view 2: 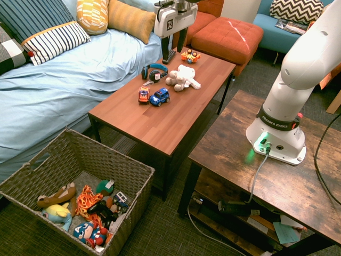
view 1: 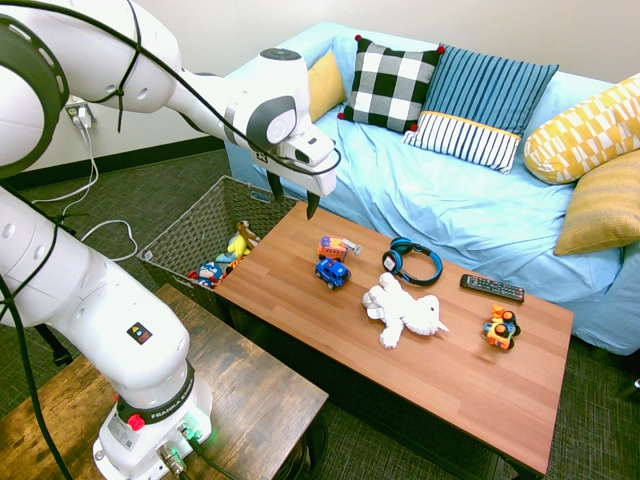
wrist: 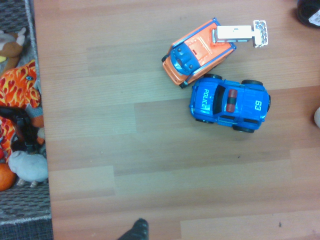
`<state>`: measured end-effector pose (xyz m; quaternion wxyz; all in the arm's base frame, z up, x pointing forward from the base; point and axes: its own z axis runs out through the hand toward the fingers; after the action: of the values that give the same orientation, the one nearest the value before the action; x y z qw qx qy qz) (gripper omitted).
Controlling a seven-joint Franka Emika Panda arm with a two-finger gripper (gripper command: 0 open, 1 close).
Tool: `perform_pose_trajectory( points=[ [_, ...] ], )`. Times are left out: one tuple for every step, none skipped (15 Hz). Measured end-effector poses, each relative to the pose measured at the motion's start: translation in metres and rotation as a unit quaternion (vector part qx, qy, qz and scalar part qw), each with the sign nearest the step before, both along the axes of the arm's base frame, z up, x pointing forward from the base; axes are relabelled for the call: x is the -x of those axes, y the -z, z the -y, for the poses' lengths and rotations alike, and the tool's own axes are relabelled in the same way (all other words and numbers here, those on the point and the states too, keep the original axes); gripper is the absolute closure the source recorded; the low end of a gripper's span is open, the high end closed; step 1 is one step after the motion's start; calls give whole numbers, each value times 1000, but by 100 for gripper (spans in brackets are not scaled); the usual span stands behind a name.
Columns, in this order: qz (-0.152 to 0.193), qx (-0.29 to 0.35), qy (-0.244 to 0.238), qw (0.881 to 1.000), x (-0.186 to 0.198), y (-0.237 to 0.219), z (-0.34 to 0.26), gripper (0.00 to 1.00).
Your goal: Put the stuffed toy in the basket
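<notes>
Above the basket end of the brown wood-grain coffee table (view 1: 400, 360), the black two-finger gripper (view 1: 292, 196) hangs with its fingers spread and nothing between them. The floppy white plush animal (view 1: 403, 310) lies further along the tabletop, just beside the black-and-blue headphones (view 1: 412, 262). A low or wide grasp there could snag the headband, and pinching only a soft limb could let the toy slip on the way. The large grey-brown woven wicker basket (view 2: 109, 153) stands on the floor past the table's end, so too short a carry might drop the toy outside its rim. The blue plastic police car (wrist: 231, 104) and the orange toy truck with a white boom (wrist: 199, 52) lie between toy and basket; a low path could knock them. Beyond the toy are a black remote control (view 1: 492, 288) and an orange-and-yellow toy vehicle (view 1: 501, 328).
</notes>
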<state>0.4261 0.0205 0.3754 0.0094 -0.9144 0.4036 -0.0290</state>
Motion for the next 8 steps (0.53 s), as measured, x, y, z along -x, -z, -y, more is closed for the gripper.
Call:
perform_pose_trajectory(
  points=[
    [0,0,0,1000,-1,0,0,0],
    [-1,-3,2,1000,-1,1,0,0],
    [-3,-10,8,1000,-3,2,0,0],
    [-2,-15,15,1000,-8,3,3,0],
    [0,-18,24,1000,-15,4,10,0],
    [2,-19,37,999,-24,6,22,0],
    [5,-16,51,999,-33,9,39,0],
    [6,-11,65,998,-43,12,59,0]
  ],
)
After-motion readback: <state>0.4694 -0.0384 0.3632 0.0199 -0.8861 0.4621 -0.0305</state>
